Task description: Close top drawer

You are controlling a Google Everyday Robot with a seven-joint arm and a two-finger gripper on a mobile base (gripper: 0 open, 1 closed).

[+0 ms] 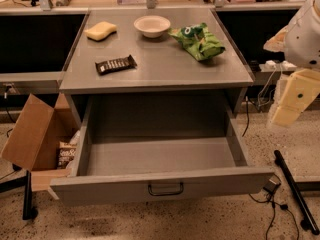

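Top drawer [215, 184] is pulled far out of the grey cabinet toward the camera. Its front panel hangs well forward of the cabinet top [165, 76], and the one small dark loop handle [165, 189] sits at the panel's centre. What shows of its grey inside is bare. It is the only drawer I can see.

Four things lie on the flat grey top, one of each. A yellow sponge [100, 30] is at the back left and a white bowl [152, 25] at the back middle. A crumpled green snack bag [197, 41] lies just right of the bowl, and a dark wrapped chocolate bar [116, 64] sits nearer the front left, apart from the rest.

The floor [200, 219] is pale and speckled. One open cardboard box [30, 131] lies tipped to the left of the cabinet, with some packets [65, 154] showing in it. On the right, one black rod [295, 191] rests on the floor near some thin cables [272, 211]. Benches with dark fronts run behind.

My gripper [287, 109] hangs at the right edge, beside the cabinet and above the floor, well apart from the drawer and touching nothing. It is fully open.
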